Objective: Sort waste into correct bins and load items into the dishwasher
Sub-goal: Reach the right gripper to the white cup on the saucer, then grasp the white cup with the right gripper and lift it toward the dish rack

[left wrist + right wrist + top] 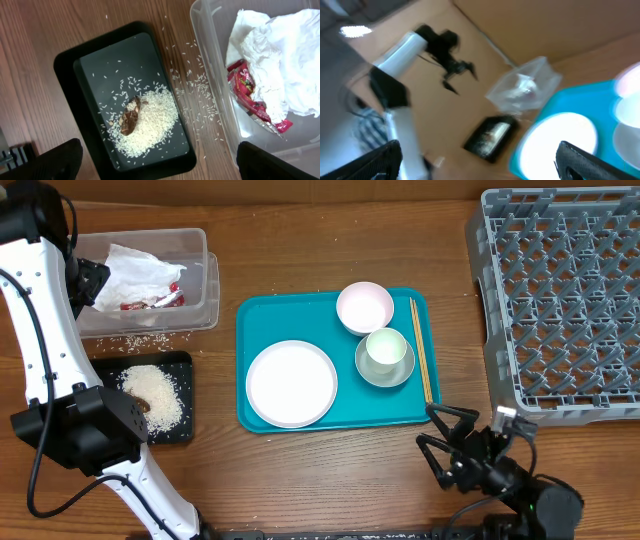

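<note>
item 1. worktop point(300, 480): brown wood grain, carrying all that we listed below.

item 2. clear tub point(207, 288): far left. in it we found the crumpled white napkin point(138, 268) and, at its near edge, the red sauce packet point(160, 301), partly tucked under the paper.

item 3. black tray point(176, 361): left side, just near of the tub. it held a heap of white rice point(160, 392) with one brown food scrap point(129, 118) lying on the heap. loose rice grains point(130, 340) were scattered on the worktop between tray and tub.

item 4. teal tray point(260, 315): centre. on it we counted the round white plate point(291, 383) at near left, the white bowl point(364, 307) at far right, the grey dish point(391, 378) just near of the bowl with the small white cup point(386, 345) standing in it, and the chopsticks point(421, 350) lying together along the right edge, running near to far.

item 5. dish rack point(560, 300): far right, light grey lattice with upright pegs. we saw none of the listed things in it.

item 6. left gripper point(157, 150): above the black tray and the tub, jaws spread wide, nothing between them.

item 7. right gripper point(432, 430): high over the worktop just near of the teal tray's near right corner, close to the near tips of the chopsticks, jaws wide apart and holding nothing. its wrist view was blurred.
</note>
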